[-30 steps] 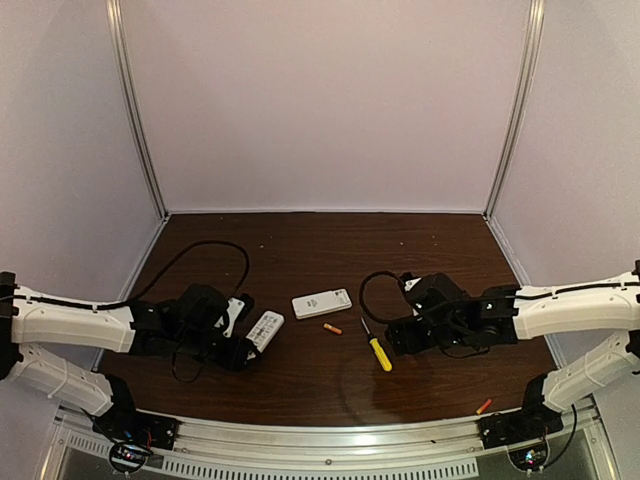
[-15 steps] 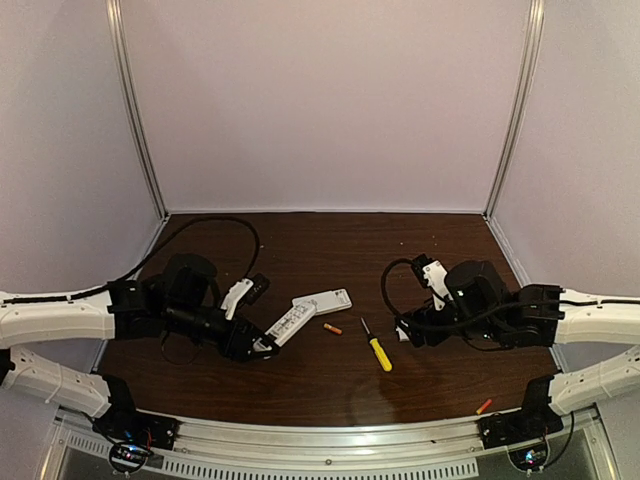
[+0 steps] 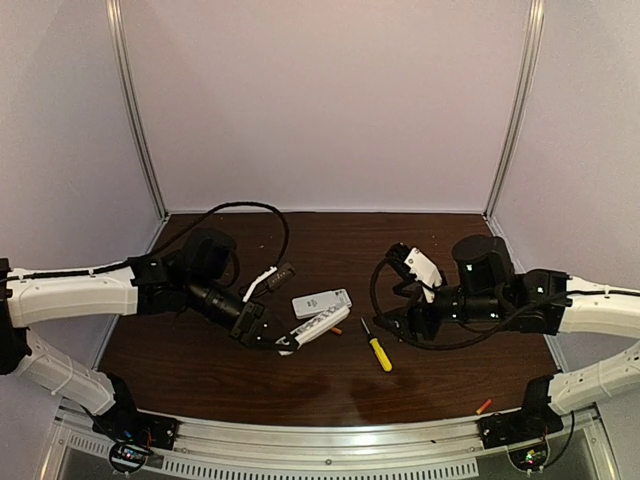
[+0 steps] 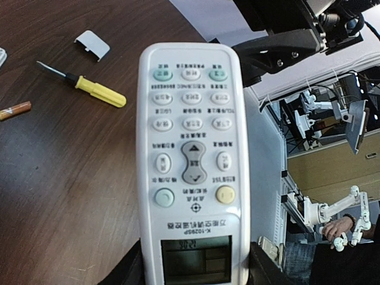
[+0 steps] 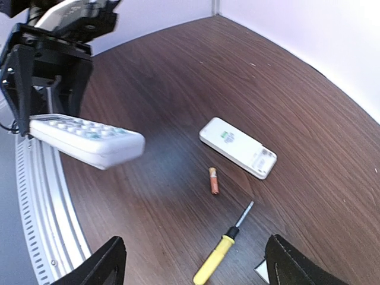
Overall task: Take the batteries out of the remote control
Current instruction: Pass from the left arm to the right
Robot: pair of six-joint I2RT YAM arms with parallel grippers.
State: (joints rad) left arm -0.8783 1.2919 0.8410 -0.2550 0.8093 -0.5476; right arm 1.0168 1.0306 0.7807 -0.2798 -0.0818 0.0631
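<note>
Compartments: the held remote (image 4: 191, 160) turns its keypad face to the left wrist camera, so its back is hidden. I cannot tell whether any cells are inside.
Left gripper (image 3: 272, 340): clamped on that remote at the display end, holding it clear of the table (image 3: 300, 385).
Right gripper (image 5: 199, 264): fingers spread wide with nothing between them, hanging above the screwdriver (image 5: 221, 254).
Held remote, axis: from above it runs from lower left to upper right, its free end toward the second remote (image 3: 322, 302).
Second remote: lies flat on the wood, just beyond the held one's tip.
Loose battery (image 5: 213, 180): on the table between the second remote and the screwdriver tip, apart from both. It lies on its side, its long axis at an angle to the screwdriver.
Second battery (image 3: 484, 406): at the near edge by the right arm's base, lying diagonally and well apart from everything else.
Materials: slim orange-red cylinders; white, smooth, round-cornered plastic remotes with pale buttons; dark wood-grain tabletop; a yellow handle on a thin metal shaft.
Cover (image 4: 92, 44): a small white curved piece — beyond the screwdriver.
</note>
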